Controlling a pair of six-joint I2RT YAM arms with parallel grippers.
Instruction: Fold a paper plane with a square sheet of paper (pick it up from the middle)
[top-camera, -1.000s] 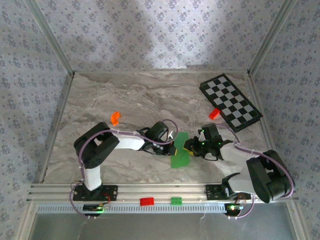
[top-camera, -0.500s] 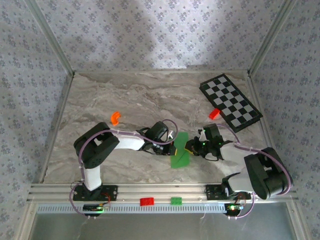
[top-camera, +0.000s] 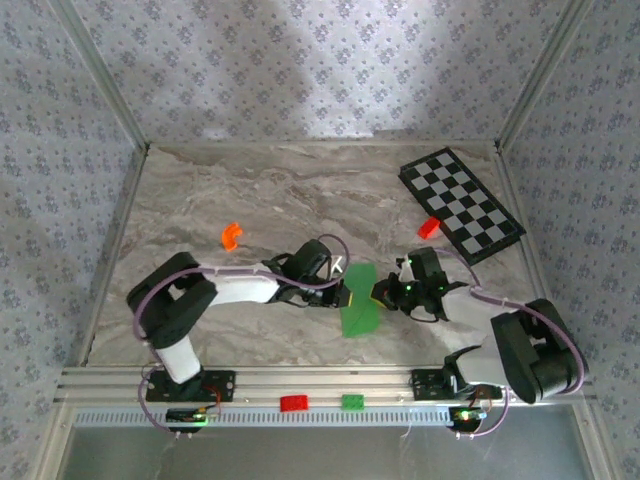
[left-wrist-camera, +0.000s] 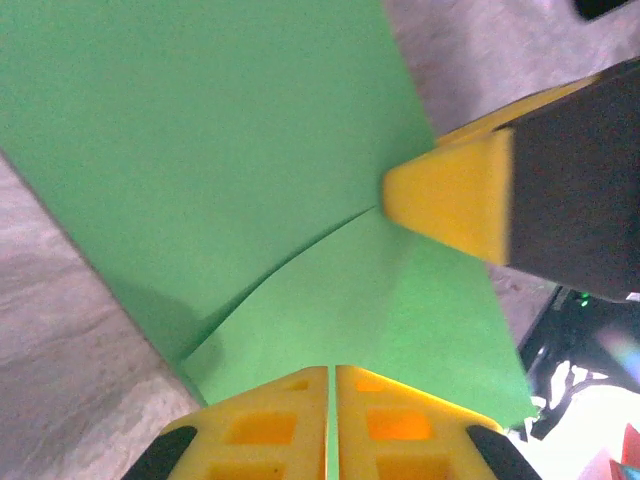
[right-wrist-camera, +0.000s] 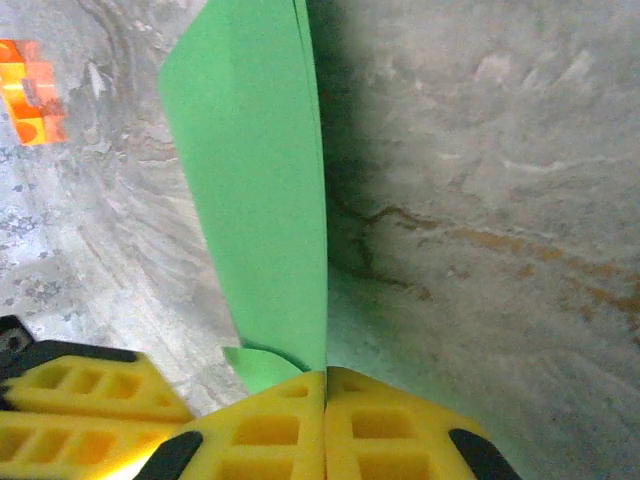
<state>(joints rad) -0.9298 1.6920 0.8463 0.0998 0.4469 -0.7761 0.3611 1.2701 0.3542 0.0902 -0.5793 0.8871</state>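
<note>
The square sheet of paper (top-camera: 361, 306) is thin and very light, so it will bend and swing with any small pull. I judge that it can tear or take a wrong crease if the two claws pull apart too strongly. It is soft, not stiff; only a folded edge gives it some firmness. For this reason the good places to hold it are, in my opinion, along a fold or on a double layer, and not at one free corner. The surface looks smooth, so a weak grip could slip.

The paper is bright green and plain, without marks. It is not a flat sheet. In the right wrist view two layers lie close together at the far end, and in the left wrist view the curved edge of a flap crosses the surface. So I judge that the folding is begun, but the plane shape is not yet there.

It is in the near middle of the counter (top-camera: 250, 190), between the two claws, with its broad face up. The left claw (left-wrist-camera: 331, 372) is just off its left side, with no paper between the fingers. The right claw (right-wrist-camera: 326, 378) is closed, pinching the right side of the same sheet.
</note>
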